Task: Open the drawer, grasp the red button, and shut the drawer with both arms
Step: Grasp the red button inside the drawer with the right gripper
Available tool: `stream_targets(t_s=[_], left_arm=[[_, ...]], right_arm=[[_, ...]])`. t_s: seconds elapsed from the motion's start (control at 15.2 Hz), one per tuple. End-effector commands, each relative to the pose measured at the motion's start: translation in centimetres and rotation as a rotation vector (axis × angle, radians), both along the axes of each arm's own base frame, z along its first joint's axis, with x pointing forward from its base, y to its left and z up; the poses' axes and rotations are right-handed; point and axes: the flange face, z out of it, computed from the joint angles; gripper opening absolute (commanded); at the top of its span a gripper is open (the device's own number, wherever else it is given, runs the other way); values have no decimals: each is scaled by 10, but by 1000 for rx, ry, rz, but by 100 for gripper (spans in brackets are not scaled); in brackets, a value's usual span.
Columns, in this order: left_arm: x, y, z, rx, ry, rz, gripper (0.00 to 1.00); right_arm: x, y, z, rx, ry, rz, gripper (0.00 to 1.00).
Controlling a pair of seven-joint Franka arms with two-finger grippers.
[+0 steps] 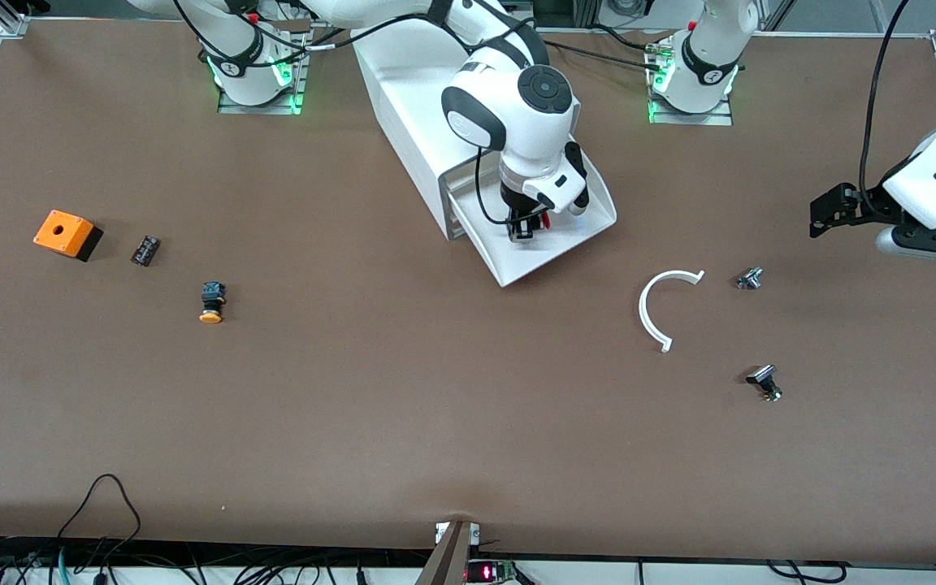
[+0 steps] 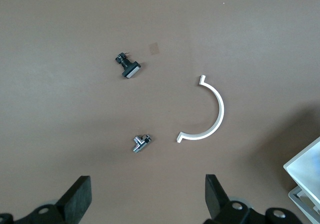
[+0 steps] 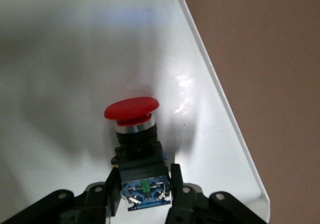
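Note:
The white cabinet (image 1: 403, 106) lies on the table between the two arm bases, with its lowest drawer (image 1: 553, 256) pulled out toward the front camera. My right gripper (image 1: 526, 223) reaches down into that drawer and is shut on the black body of the red-capped button (image 1: 545, 219). In the right wrist view the fingers (image 3: 177, 181) clamp the button (image 3: 131, 109) over the white drawer floor (image 3: 60, 59). My left gripper (image 1: 825, 213) is open and empty, held above the table at the left arm's end; the left wrist view shows a white curved strip, a small metal part and a black part on the table below it.
A white curved strip (image 1: 663, 305) (image 2: 207, 111), a small metal part (image 1: 750, 279) (image 2: 140, 142) and a black part (image 1: 764, 382) (image 2: 128, 65) lie near my left gripper. At the right arm's end lie an orange-yellow-capped button (image 1: 212, 302), a black piece (image 1: 145, 249) and an orange box (image 1: 66, 234).

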Motion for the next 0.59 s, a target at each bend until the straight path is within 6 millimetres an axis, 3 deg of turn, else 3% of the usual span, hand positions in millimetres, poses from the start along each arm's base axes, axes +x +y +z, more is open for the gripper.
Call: stream_targets(t_s=[0.0, 0.2, 0.39, 0.53], left_arm=[[6, 1, -1, 19, 11, -4, 100], [9, 1, 0, 16, 8, 3, 100], [10, 1, -3, 13, 13, 9, 100], [11, 0, -4, 1, 14, 12, 100]], right_arm=[[0, 7, 1, 4, -22, 5, 31], [-3, 10, 20, 27, -42, -59, 26], [2, 1, 79, 102, -84, -215, 26], [20, -20, 117, 139, -115, -298, 25]])
